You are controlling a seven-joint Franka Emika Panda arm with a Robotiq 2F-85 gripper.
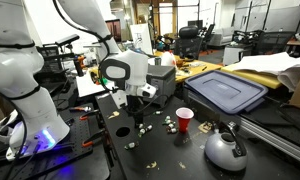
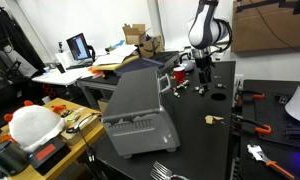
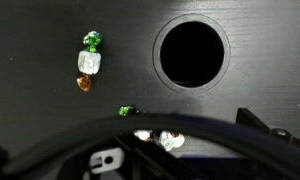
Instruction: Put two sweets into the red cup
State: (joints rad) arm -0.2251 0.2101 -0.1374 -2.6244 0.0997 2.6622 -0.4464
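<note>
- The gripper (image 1: 138, 108) hangs above the black table (image 1: 190, 160), close to its surface. Its jaws stand wide apart and nothing is between them.
- In an exterior view the gripper (image 2: 202, 72) points straight down from the white arm (image 2: 203, 28).
- The red cup (image 1: 184, 119) stands upright on the table, to the side of the gripper and clearly apart from it. Whether anything lies inside the cup cannot be told.
- The sweets (image 1: 168, 123) lie scattered on the table. A few are just beside the red cup, and others are under and around the gripper.
- In the wrist view one wrapped sweet (image 3: 88, 62) lies on the dark surface. It has a white body, a green end and an orange end.
- A small green piece (image 3: 127, 111) lies lower in that view, and another pale sweet (image 3: 168, 140) shows at the bottom edge, partly hidden by the dark parts of the gripper.
- A round hole (image 3: 191, 52) in the table surface is beside these sweets, apart from them.
- A rounded grey kettle (image 1: 225, 150) stands near the red cup, on the side away from the gripper.
- A blue lid (image 1: 228, 90) lies behind the cup.
- A grey plastic box (image 2: 138, 110) fills the foreground in an exterior view.
</note>
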